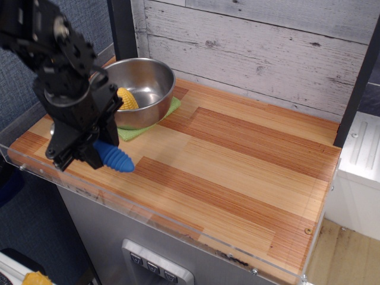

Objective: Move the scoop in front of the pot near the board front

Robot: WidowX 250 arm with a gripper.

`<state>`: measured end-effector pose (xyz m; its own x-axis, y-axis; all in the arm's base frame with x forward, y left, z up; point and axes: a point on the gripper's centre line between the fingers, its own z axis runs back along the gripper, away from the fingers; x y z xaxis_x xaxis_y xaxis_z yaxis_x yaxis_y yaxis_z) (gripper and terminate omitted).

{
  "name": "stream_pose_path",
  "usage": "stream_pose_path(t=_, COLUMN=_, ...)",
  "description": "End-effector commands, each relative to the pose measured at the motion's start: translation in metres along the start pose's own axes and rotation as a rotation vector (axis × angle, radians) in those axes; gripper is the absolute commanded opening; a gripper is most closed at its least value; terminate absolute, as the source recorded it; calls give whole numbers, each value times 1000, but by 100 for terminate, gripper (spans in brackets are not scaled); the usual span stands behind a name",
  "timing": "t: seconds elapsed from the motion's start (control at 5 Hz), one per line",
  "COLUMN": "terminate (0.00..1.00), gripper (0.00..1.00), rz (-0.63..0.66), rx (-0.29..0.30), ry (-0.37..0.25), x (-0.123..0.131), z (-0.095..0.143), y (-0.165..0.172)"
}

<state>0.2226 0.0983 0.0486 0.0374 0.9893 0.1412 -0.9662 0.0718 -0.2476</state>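
Observation:
My black gripper [83, 151] is low over the front left of the striped wooden board [237, 178], in front of the pot. It is shut on the scoop [114, 158]: the ribbed blue handle shows, sticking out to the right close to the board. The metal bowl of the scoop peeks out left of the gripper. The shiny steel pot [141, 90] stands at the back left on a green cloth [138, 130], with a yellow toy corn [127, 98] inside it.
A clear acrylic rim [148, 217] edges the board's front and right sides. A grey plank wall [255, 47] stands behind. A black post [123, 27] rises at the back left and a white unit [359, 172] stands to the right.

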Motion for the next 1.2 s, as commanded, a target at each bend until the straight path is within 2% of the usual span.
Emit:
stream_pose_path(t=0.0, terminate=0, gripper=0, rz=32, rx=-8, ry=6, x=-5, z=-24, y=3)
stream_pose_path(t=0.2, terminate=0, gripper=0, rz=41, rx=5, ry=14, x=-14, z=-35, y=-7)
stream_pose_path(t=0.4, terminate=0, gripper=100, rz=40, rx=6, ry=43, x=-20, z=-39, y=-8)
stream_pose_path(t=0.6, terminate=0, gripper=100, rz=51, rx=37, ry=44, x=-23, z=-33, y=-7)
stream_pose_path(t=1.0, terminate=0, gripper=100, rz=51, rx=34, ry=55, x=-26, z=-22, y=-7)
